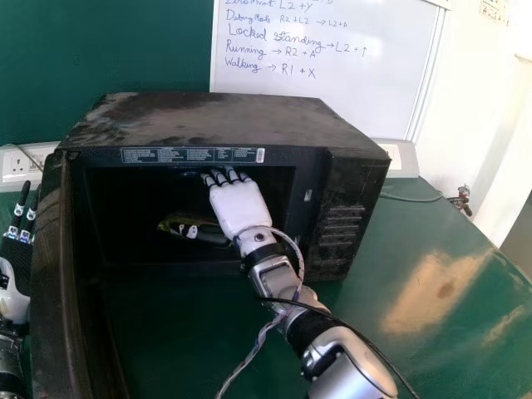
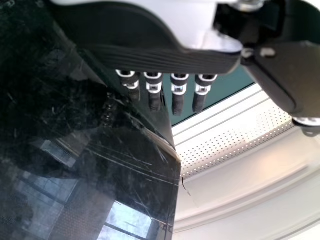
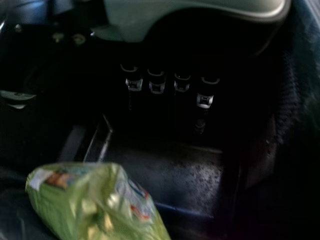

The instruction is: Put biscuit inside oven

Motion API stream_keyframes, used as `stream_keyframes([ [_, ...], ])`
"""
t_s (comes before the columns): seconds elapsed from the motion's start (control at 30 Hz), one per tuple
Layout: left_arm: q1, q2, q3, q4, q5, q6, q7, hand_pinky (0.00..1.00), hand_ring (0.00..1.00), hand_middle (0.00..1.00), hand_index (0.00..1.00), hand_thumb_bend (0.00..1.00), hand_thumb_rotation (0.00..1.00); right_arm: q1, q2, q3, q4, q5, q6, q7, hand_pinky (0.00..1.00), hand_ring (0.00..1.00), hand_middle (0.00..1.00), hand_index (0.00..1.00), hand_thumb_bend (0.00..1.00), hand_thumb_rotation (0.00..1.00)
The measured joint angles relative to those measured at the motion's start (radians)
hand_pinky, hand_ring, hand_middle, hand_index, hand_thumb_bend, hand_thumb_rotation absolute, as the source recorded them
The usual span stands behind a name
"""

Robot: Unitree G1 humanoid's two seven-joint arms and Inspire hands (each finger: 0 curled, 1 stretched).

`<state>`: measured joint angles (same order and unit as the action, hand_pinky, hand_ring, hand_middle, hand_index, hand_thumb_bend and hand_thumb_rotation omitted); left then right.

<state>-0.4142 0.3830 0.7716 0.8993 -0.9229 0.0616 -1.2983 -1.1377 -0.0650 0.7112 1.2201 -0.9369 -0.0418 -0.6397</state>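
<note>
Black metal oven [image 1: 208, 125]: door open
Inside oven: green plastic biscuit packet [image 3: 90, 205]; white-and-black right hand [image 1: 239, 206], fingers straight, slightly apart
Beside oven: white-and-black left hand [image 1: 12, 301], fingers straight, apart

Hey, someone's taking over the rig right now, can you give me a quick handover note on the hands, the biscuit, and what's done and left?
Right hand: inside the oven, fingers straight, open.
Left hand: outside, beside the open oven door, fingers straight, open.
Biscuit packet: in the oven, near the right hand; whether the thumb touches it, I can't tell.
Done: packet looks to be inside.
Left: probably check it's free, then ease the right hand out without dragging it. Closing the door isn't in the task wording.
</note>
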Motion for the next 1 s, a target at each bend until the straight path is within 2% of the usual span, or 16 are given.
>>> stream_keyframes([
  [0.17,-0.003,0.002,0.0,0.005,0.0,0.006,-0.005,0.0,0.3,0.73,1.0,0.0,1.0,0.078,-0.064,-0.019,-0.127,0.029,-0.054,0.011,0.85,0.88,0.91,0.93,0.99,0.36],
  [0.33,-0.003,0.003,0.0,0.007,-0.001,0.011,-0.004,0.0,0.3,0.73,1.0,0.0,1.0,0.201,-0.161,-0.052,-0.295,0.057,-0.177,0.005,0.72,0.8,0.84,0.9,0.97,0.39],
  [0.5,-0.002,0.005,0.0,0.009,-0.001,0.011,-0.004,0.0,0.31,0.73,1.0,0.0,1.0,0.306,-0.242,-0.08,-0.388,0.062,-0.313,-0.072,0.64,0.7,0.76,0.83,0.91,0.38],
  [0.6,-0.002,0.006,0.0,0.012,-0.001,0.011,-0.004,0.0,0.3,0.75,1.0,0.0,1.0,0.353,-0.283,-0.093,-0.422,0.055,-0.374,-0.139,0.59,0.66,0.72,0.78,0.92,0.31],
  [0.67,-0.002,0.007,0.0,0.015,-0.001,0.011,-0.005,0.0,0.31,0.75,1.0,0.0,1.0,0.378,-0.303,-0.104,-0.445,0.049,-0.399,-0.17,0.57,0.64,0.7,0.77,0.92,0.26],
  [1.0,-0.004,0.01,0.0,0.023,-0.001,0.018,-0.009,0.0,0.3,0.73,0.99,0.0,1.0,0.489,-0.354,-0.169,-0.541,0.039,-0.472,-0.28,0.54,0.59,0.64,0.73,0.89,0.23],
])
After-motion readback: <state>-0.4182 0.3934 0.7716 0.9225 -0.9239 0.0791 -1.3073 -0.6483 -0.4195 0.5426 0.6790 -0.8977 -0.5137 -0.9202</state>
